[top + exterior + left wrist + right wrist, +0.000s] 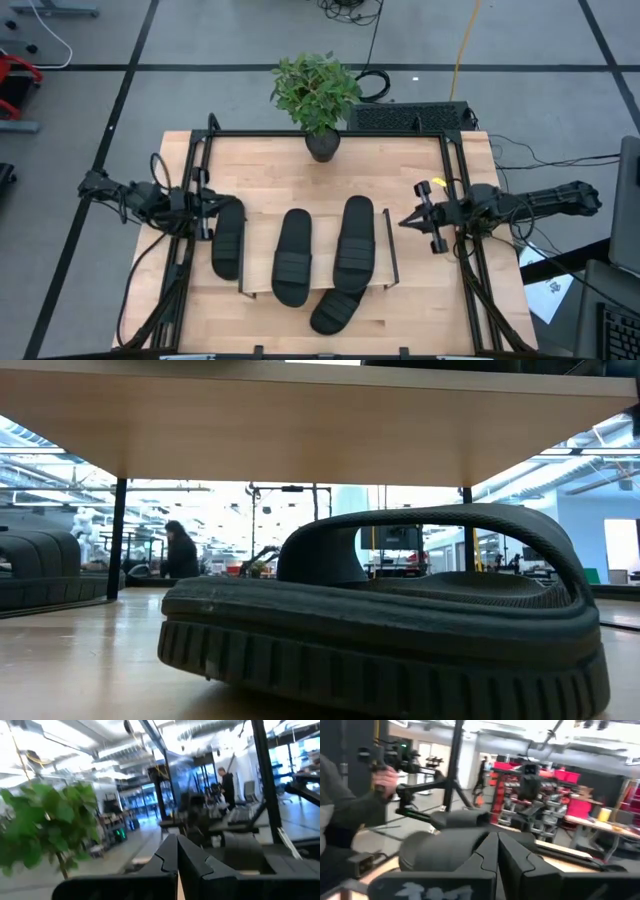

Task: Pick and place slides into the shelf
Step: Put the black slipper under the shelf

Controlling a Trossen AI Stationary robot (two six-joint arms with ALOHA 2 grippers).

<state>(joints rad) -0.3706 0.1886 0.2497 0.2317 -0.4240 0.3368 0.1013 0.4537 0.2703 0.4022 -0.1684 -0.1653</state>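
Note:
Two black slides (292, 255) (355, 243) lie side by side on the shelf board (322, 285), which has thin black wire end frames (392, 260). A third slide (228, 238) lies on the table left of the shelf. A fourth slide (338, 308) lies sole down on the table at the shelf's near edge, partly under the board; it fills the low view (380, 630). My left gripper (208, 215) is shut and empty beside the third slide's far end. My right gripper (405, 220) is shut and empty to the right of the shelf.
A potted plant (318, 95) stands at the table's far edge. Black frame rails (195, 180) (455, 180) run along both table sides. A person's arm (340, 810) shows beyond the table in the right wrist view. Bare tabletop lies between the plant and the shelf.

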